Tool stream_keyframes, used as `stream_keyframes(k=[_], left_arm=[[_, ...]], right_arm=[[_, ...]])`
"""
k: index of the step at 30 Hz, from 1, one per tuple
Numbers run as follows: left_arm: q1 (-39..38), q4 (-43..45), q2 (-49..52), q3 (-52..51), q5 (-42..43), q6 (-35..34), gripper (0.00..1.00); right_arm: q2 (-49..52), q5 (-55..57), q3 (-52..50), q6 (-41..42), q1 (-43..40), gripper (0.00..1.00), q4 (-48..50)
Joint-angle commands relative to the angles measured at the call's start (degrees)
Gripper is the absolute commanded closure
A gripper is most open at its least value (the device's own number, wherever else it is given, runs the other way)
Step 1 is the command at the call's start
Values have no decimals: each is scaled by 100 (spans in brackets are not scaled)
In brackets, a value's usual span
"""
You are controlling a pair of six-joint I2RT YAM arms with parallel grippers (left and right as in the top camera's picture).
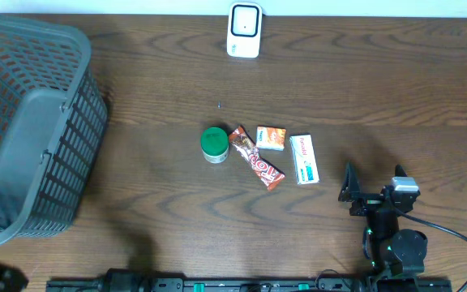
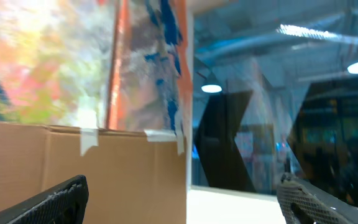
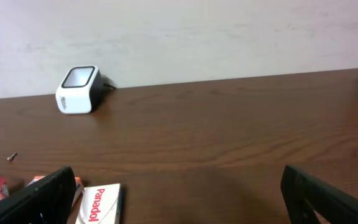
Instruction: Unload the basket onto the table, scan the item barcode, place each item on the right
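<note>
Bench (image 1: 339, 89): brown wood. There is lots of bare room between the row of items and the scanner, so the way is free. The far edge meets the wall.
Basket (image 1: 31, 138): big and grey, on the left side, well apart from the items.
Right pincer (image 3: 182, 202): wide open, holding nothing, well above the bench, to the right of the white box.
Left pincer (image 2: 182, 205): wide open, holding nothing, pointing away from the bench.
Scanner (image 1: 244, 30): small and white, near the far edge. Do not bump it.
Candy bar (image 1: 258, 158): in the middle of the bench. It looks light, soft and crinkly, so it may slip.
White box (image 1: 304, 159): lying flat at the right end of the row, nearest the right pincer. It looks light and stiff. Pinch it across its two long sides.
Green tub (image 1: 214, 143): at the left end of the row. It is round and may slide out of a pinch.
Orange box (image 1: 271, 137): tiny and light, between the candy bar and the white box. There is little room to grab it.
</note>
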Motion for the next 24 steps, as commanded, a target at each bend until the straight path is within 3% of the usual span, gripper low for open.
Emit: stream_keyframes(k=[1,19,24], left_arm=[[61,66,-341,-33,116,76,2],[59,87,-656,-26,92,76,2],[55,-428,-656,-28,11,-63,2]], right_arm=[[-7,-4,-4,-76,-9,1,-24],[-7,107,-4,-79,-11,1,-2],[-7,103,-4,-76,-11,1,-7]])
